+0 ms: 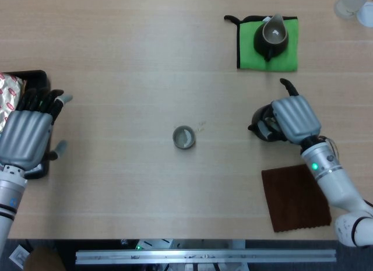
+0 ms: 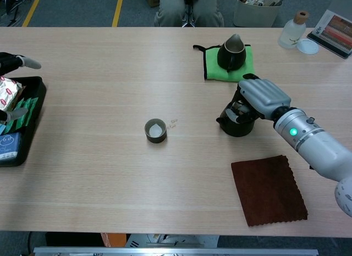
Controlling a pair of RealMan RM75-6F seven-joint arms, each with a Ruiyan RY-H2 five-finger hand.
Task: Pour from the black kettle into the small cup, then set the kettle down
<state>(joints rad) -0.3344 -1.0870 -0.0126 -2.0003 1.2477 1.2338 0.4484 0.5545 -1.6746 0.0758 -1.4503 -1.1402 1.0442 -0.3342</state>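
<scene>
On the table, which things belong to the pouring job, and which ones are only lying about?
For the job:
- round black kettle, standing on the table
- small dark cup
- right hand, fingers over the kettle

Lying about:
- black pitcher on a green cloth
- brown cloth
- black snack tray
- left hand, holding nothing

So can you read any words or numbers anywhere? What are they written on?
None can be read.
Tiny marks on the table beside the small cup: too small to read.
Packets in the black tray: print is blurred.
Booklet at the far right corner: too blurred to read.
</scene>
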